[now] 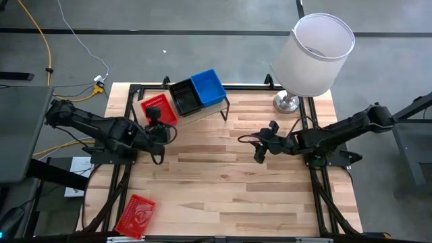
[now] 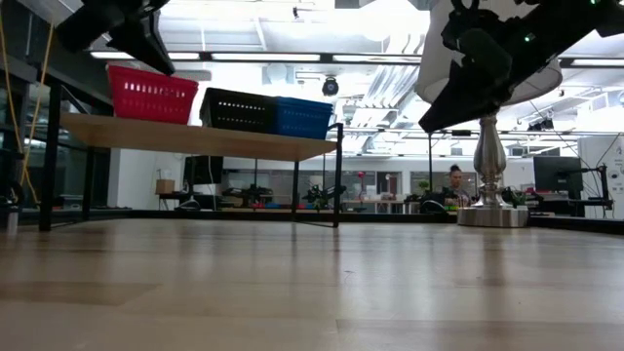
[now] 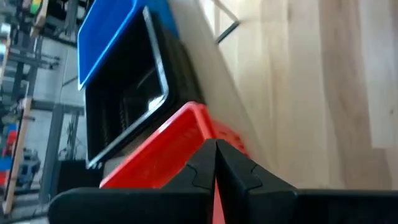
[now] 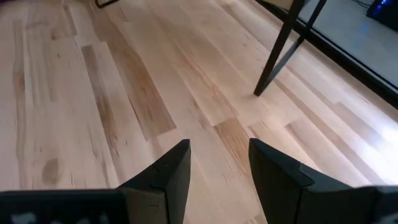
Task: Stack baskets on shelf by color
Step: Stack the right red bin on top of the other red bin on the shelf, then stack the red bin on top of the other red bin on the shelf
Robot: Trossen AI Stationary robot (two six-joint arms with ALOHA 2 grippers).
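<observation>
On the shelf at the table's far left stand three baskets in a row: red, black and blue. They rest by their bottoms on the plank. My left gripper is shut and hovers at the near rim of this red basket. A second red basket lies on the table's near left corner. My right gripper stands open above bare tabletop right of centre, with nothing between its fingers. My left gripper comes slanting down from the near left, its shut fingertips right over the near rim of the red basket on the shelf. I cannot tell whether they touch the rim. The basket stands level on the plank.
A lamp with a white shade and a metal foot stands at the table's far right corner. The shelf's black leg rises ahead of my right gripper. The middle and near part of the striped tabletop is bare.
</observation>
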